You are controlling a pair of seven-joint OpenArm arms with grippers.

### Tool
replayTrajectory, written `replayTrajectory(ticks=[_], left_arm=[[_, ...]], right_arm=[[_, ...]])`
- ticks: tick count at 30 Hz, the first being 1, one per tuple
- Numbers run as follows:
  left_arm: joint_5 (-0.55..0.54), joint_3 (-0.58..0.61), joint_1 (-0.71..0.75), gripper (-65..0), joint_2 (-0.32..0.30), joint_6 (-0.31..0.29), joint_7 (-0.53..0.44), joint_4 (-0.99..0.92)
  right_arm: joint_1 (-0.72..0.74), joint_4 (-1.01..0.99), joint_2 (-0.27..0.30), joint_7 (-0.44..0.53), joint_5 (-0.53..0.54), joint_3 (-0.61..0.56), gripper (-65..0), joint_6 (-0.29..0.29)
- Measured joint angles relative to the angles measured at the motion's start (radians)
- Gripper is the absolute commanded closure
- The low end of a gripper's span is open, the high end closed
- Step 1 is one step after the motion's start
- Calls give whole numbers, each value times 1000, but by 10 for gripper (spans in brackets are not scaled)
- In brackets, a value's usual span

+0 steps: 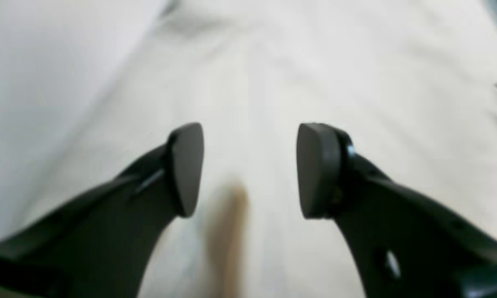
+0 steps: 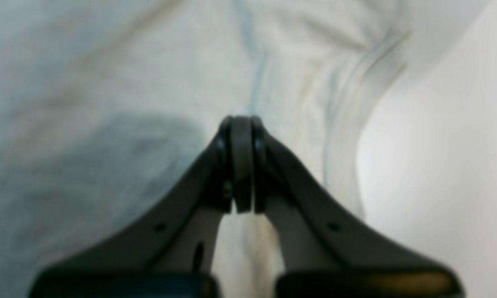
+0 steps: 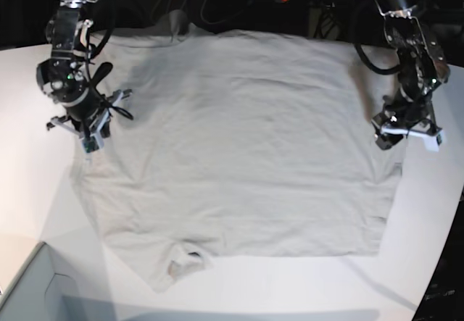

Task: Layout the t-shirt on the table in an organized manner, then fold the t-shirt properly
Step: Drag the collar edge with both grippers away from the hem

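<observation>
Only the base view shows the whole t-shirt (image 3: 239, 147) spread flat on the table (image 3: 29, 190). Beneath the left claw (image 1: 248, 169), half open, lies cloth; the right claw (image 2: 241, 165) is pressed together over the shirt's edge.

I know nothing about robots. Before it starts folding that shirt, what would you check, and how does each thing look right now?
1. t-shirt spread on the table: mostly ok, light wrinkles.
2. Collar flat: not ok, bunched near the front edge.
3. Left end effector open over the fabric: ok.
4. Right end effector shut on fabric: cannot tell, pads meet, no cloth visible between.
5. Both arms at opposite shirt sides: ok.
</observation>
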Motion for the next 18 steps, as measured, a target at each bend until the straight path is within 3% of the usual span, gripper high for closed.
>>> replayTrajectory(ticks=[4,8,13,18], left_arm=[[3,0,58,-347,-11,-7,3,-29],[-25,2,9,-347,-53,-43,-54,-173],[-37,22,-86,-347,-79,-53,-274,-373],[-33,130,-163,-347,-122,-49,-397,-513]], right_arm=[[-24,-2,-23,9,0,8,0,0],[3,-111,-25,39,15,8,0,0],[100,-236,-14,61,26,9,0,-3],[166,-317,-8,82,42,11,0,-4]])
